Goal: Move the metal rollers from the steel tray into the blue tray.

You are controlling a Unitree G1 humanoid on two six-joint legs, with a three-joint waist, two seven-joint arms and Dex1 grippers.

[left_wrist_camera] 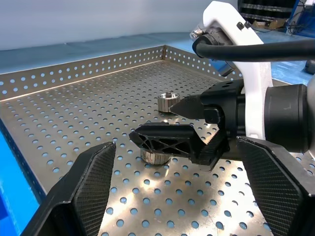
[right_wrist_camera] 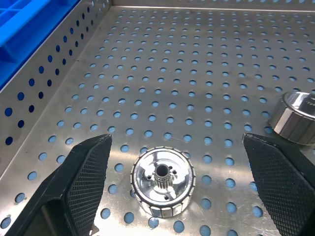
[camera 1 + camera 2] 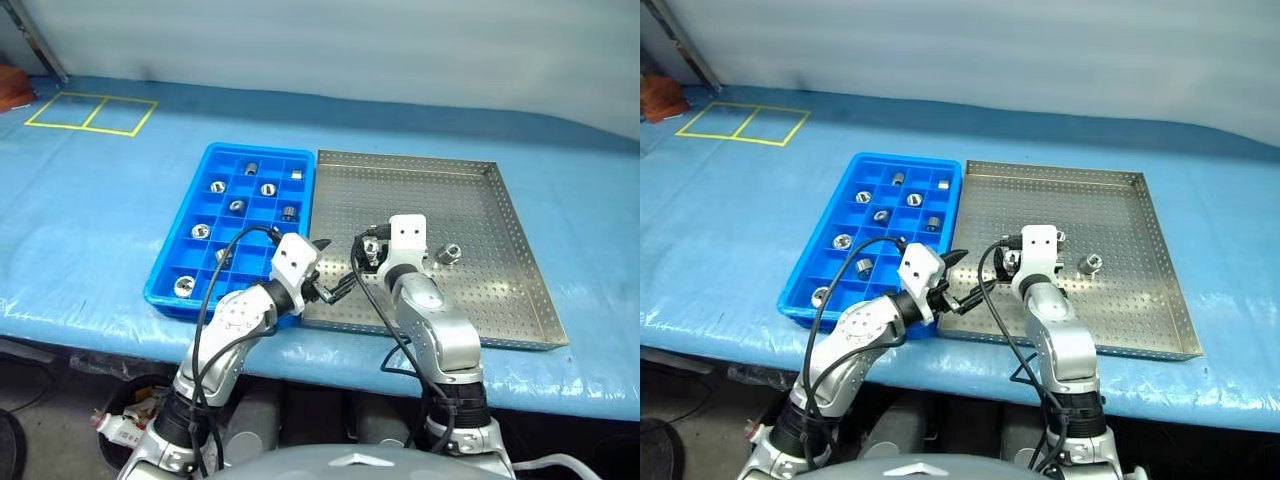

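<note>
The steel tray [image 3: 405, 185] lies right of the blue tray [image 3: 176, 243], and the two touch side by side. Several metal rollers [image 3: 268, 189] sit in the blue tray's compartments. One roller [image 2: 162, 183] stands on the perforated floor between the open fingers of my right gripper [image 2: 177, 142], untouched. A second roller [image 3: 452, 252] lies further right in the steel tray. My left gripper [image 3: 332, 268] hovers open and holding nothing over the steel tray's front left corner, pointing at the right gripper's black fingers [image 1: 167, 142].
A blue cover spreads over the table. Yellow tape squares [image 3: 90, 112] mark its far left, with a reddish-brown object [image 3: 12, 88] at the left edge. The table's front edge runs just below both trays.
</note>
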